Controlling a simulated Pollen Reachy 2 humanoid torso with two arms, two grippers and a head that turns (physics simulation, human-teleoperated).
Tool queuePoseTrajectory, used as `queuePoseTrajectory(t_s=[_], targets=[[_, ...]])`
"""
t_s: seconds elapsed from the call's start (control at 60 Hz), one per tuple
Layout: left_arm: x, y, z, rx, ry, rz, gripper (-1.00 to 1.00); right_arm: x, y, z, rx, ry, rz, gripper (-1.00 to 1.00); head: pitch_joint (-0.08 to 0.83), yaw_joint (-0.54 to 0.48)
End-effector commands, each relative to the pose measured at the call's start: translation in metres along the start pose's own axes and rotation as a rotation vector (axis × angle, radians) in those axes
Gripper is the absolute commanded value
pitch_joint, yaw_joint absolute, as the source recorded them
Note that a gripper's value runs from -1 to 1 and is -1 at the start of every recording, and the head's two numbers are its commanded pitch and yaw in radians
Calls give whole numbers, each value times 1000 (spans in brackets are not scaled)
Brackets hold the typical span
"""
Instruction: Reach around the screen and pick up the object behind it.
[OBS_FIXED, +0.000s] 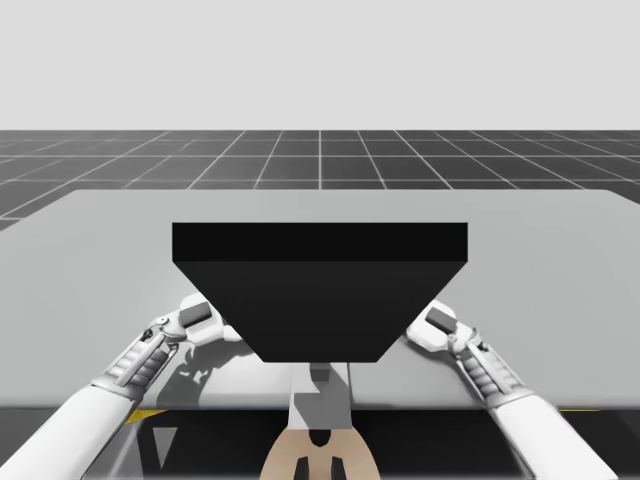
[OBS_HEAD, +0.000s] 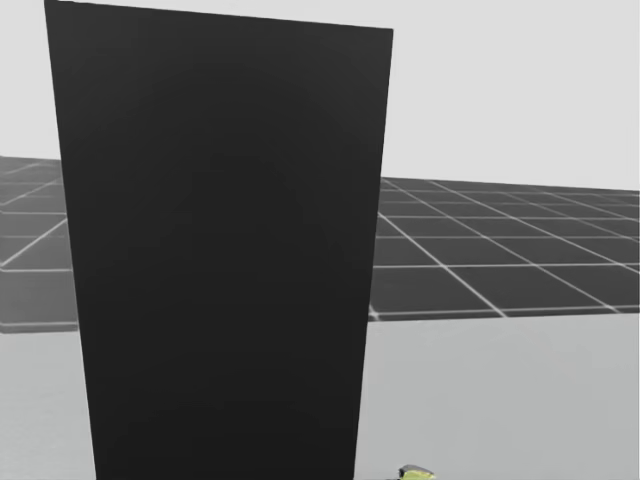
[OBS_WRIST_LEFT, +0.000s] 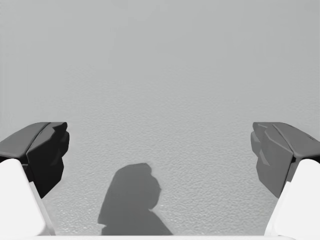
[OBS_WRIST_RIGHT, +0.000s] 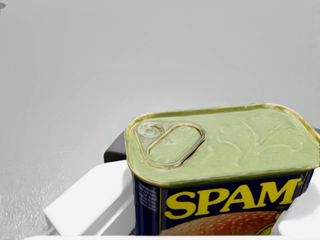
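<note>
A pale, flat backdrop sits over a dark floor ruled with thin light grid lines. In front of it lies the grey tabletop (OBS_FIXED: 90, 260), matte and finely grained, almost pebbled in the left wrist view. At its middle stands the screen (OBS_FIXED: 320, 290), a flat, featureless black panel with sharp straight edges. From the head it looks like a tall slab that narrows slightly toward its foot.

My left hand (OBS_FIXED: 197, 316) lies low over the tabletop beside the screen's left edge. Its fingers (OBS_WRIST_LEFT: 42, 150) are spread wide, white shells tipped with dark, faceted pads. Between them there is only bare tabletop and a soft-edged shadow.

My right hand (OBS_FIXED: 440, 322) sits beside the screen's right edge and is closed on the blue rectangular can (OBS_WRIST_RIGHT: 220, 160). A white finger (OBS_WRIST_RIGHT: 90, 200) with a dark pad presses one short side, and the other finger hugs the opposite corner. The can is a squat tin with rounded corners and glossy dark blue walls carrying yellow print. Its lid is dull yellow-green metal, rimmed by a raised seam and faintly embossed. An oval pull ring lies flat at the end of the lid near the padded finger.

In the head view a sliver of that yellow-green lid shows low down, just past the screen's lower right edge. I cannot tell whether the can rests on the tabletop or hangs clear of it.
</note>
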Motion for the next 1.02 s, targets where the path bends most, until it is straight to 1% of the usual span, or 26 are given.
queuePoseTrajectory(t_s=[0.017,0.05,0.067,0.2,0.317,0.417,0.467,0.567,0.667,0.683,0.717,0.883,0.967,1.0,1.017], targets=[[0,1,1,7,-5,0,-1000,31,-24,37,-37,-31,108,1000,118,-175],[0,2,1,8,-6,0,-1000,33,-26,43,-44,-35,103,1000,117,-174],[0,2,1,10,-6,0,-1000,34,-30,51,-66,-35,106,1000,117,-173],[1,4,2,21,-17,2,-1000,38,-45,79,-134,-39,121,1000,112,-169],[2,6,3,38,-35,9,-1000,45,-53,90,-163,-53,131,1000,110,-168],[2,7,3,41,-39,13,-1000,61,-62,99,-197,-79,160,1000,110,-166],[2,7,3,40,-39,13,-1000,74,-67,104,-211,-94,181,1000,109,-165],[2,8,4,42,-42,12,-1000,103,-74,112,-248,-113,238,1000,110,-165],[3,8,4,43,-44,12,-1000,128,-78,117,-271,-148,271,1000,108,-160],[3,8,4,43,-44,12,-1000,128,-78,117,-271,-148,271,1000,108,-160],[3,8,4,43,-45,11,-1000,141,-79,118,-279,-163,292,1000,106,-159],[2,8,4,45,-44,11,-1000,186,-77,116,-315,-231,357,1000,104,-157],[2,8,4,46,-43,12,-1000,217,-76,119,-358,-287,386,1000,104,-155],[2,8,4,45,-43,12,-1000,224,-76,120,-370,-302,398,1000,105,-154],[2,8,4,45,-43,12,-1000,235,-75,123,-387,-322,411,1000,107,-153]])
